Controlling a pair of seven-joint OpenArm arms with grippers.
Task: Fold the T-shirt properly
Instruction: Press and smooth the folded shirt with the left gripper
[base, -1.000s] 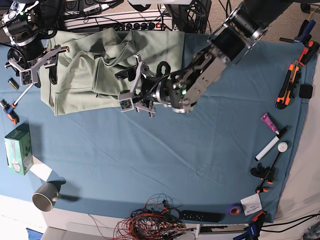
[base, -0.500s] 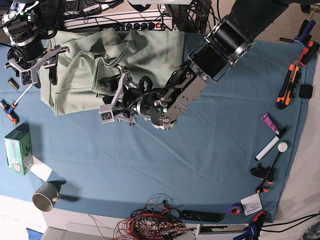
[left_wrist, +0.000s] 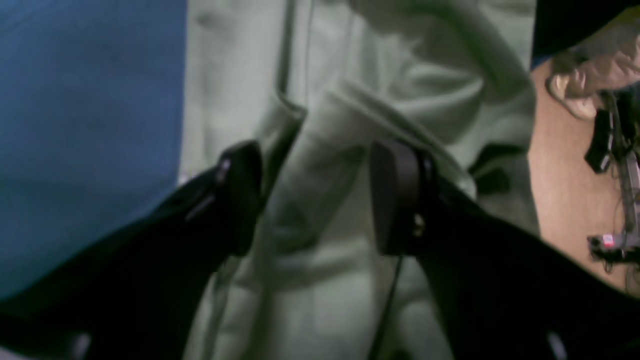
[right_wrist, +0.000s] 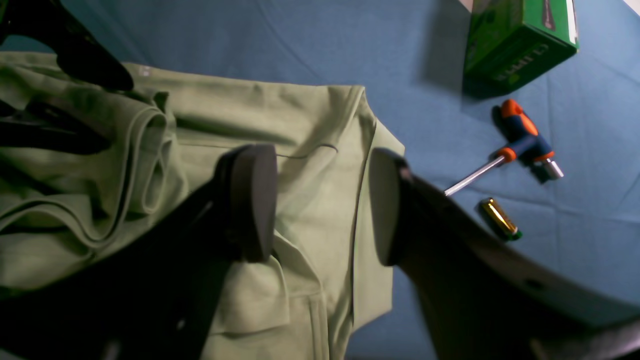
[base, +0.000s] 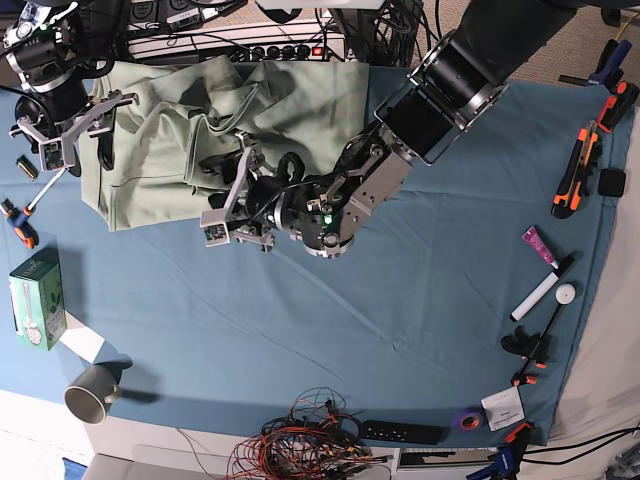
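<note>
At the far-left table edge, the right gripper (base: 62, 135) hangs with jaws part open over the T-shirt's (base: 180, 130) left hem. The crumpled shirt lies far-left on the blue cloth (base: 400, 300). The left gripper (base: 222, 195) hangs part open over its near edge, holding nothing.

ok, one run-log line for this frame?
phase: pre-grasp | left gripper: open, above T-shirt fold | right gripper: open, over shirt edge | T-shirt: crumpled, unfolded, on blue cloth

Your left gripper (base: 222, 196) reaches across low, jaws part open; your right gripper (base: 70, 128) hangs likewise parted, gripping nothing.
</note>
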